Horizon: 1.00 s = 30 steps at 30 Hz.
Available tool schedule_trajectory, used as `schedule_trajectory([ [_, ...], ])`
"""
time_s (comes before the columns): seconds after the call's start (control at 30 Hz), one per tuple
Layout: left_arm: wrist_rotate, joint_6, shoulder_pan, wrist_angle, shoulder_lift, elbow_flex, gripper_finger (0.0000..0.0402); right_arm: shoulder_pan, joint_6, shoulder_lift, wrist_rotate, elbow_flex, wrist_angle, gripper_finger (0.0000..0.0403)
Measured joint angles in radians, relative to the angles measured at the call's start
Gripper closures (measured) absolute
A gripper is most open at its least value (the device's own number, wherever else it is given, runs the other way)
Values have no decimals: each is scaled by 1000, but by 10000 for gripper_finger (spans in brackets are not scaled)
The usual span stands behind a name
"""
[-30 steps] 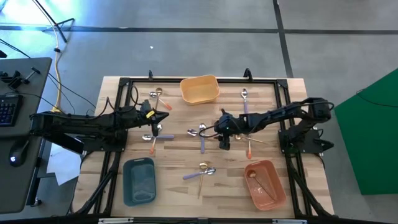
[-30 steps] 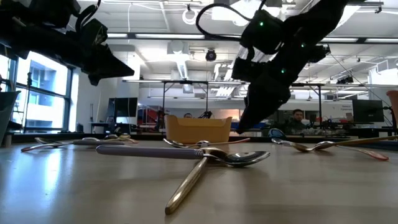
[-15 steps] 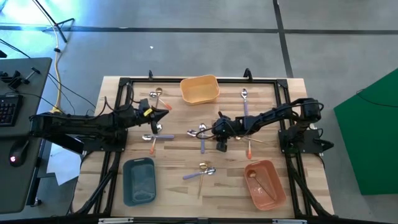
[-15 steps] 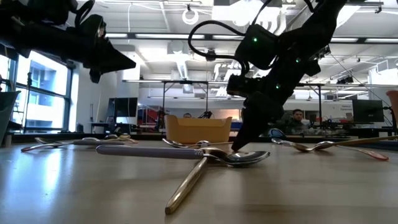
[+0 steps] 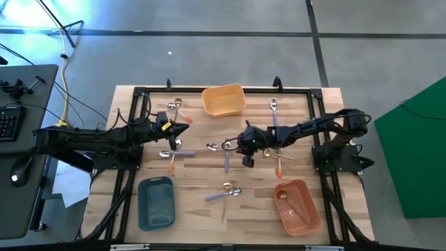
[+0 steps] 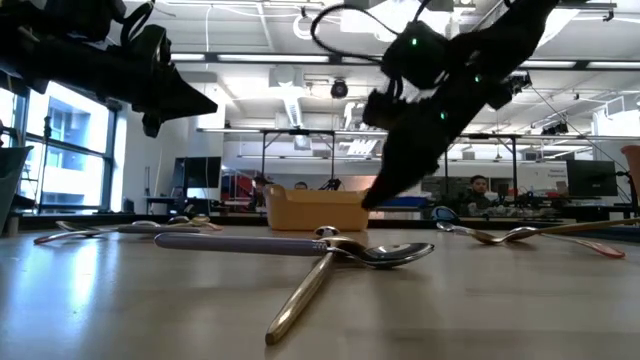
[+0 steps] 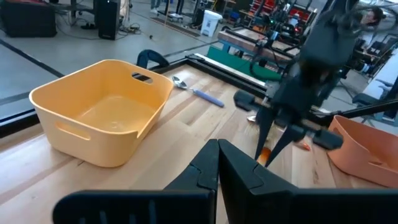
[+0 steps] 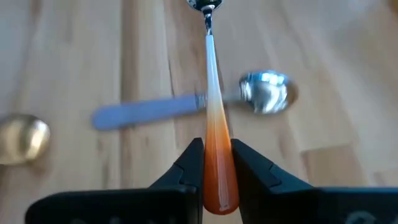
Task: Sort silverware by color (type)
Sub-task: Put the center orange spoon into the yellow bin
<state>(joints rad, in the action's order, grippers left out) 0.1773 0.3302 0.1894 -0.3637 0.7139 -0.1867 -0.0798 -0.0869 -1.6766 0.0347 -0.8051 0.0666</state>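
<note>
So the right hand point(image 8: 217, 163) is now clamping the orange-handled spoon point(image 8: 214, 149) by its handle, where a second ago its fingers were gaping wide over the middle of the tabletop point(image 5: 195, 178). In the low view it's lifting clear of the wood. A lavender-handled spoon point(image 8: 186, 104) is lying just beyond it. I'd guess it's heading for the yellow bin, top centre in the high view. The left hand point(image 5: 182, 127), pinched shut, is hovering centre-left.
</note>
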Motion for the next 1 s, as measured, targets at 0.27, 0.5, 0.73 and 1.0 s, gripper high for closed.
schedule_trajectory([
  [0.27,6,-9,0,0,0,0,401,-127,113,80,-67,-233,-274,360],
  [0.5,8,0,-2,1,0,0,401,-333,323,-79,-30,-531,-460,360],
  [0.73,6,-8,-2,1,0,0,401,-471,408,-307,-27,-729,-608,360],
  [1.0,5,-10,-1,2,0,0,401,-524,405,-450,-3,-840,-655,360],
])
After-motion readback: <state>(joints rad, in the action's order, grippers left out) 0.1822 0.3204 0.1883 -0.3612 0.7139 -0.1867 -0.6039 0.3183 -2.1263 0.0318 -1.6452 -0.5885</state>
